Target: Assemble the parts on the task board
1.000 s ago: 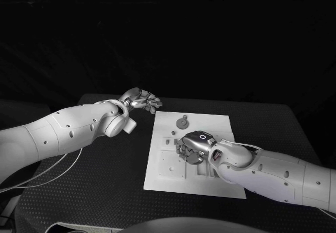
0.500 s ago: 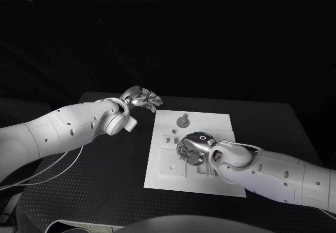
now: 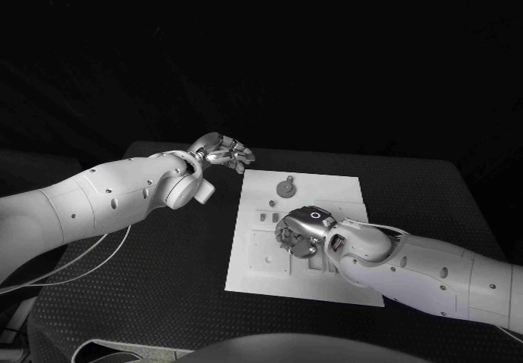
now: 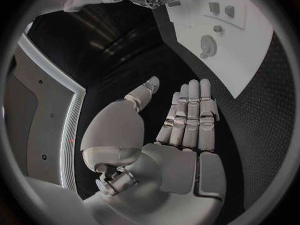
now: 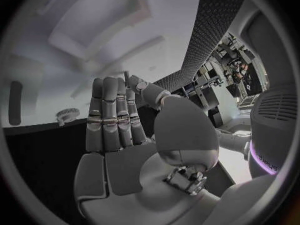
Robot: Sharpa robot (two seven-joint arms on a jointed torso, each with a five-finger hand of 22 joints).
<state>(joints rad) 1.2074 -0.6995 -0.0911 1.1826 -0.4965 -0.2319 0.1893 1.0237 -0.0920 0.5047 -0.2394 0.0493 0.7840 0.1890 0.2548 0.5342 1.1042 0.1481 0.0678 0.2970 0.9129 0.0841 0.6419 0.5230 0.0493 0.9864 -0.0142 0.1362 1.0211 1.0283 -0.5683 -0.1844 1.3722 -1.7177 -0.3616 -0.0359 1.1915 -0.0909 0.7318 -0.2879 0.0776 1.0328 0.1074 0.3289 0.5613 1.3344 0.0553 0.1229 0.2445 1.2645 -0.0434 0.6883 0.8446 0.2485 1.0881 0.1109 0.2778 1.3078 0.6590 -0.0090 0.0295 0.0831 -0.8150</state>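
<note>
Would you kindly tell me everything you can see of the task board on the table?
The task board is a flat white rectangular plate, matte and plastic-looking, lying on the black textured table in the middle of the head view. Its surface carries shallow rectangular recesses and small slots. A round grey part with a small tab lies near its far end. The right hand hovers over its centre, hiding what lies beneath; contact cannot be told. The left hand is beyond its far left corner, apart from it.

Task board (image 3: 327, 198) at tabletop (image 3: 153, 265) centre, round part (image 3: 284, 190) on it at 12 o'clock, right hand (image 3: 301, 231) over its middle, left hand (image 3: 221, 156) beyond its 11 o'clock corner
</note>
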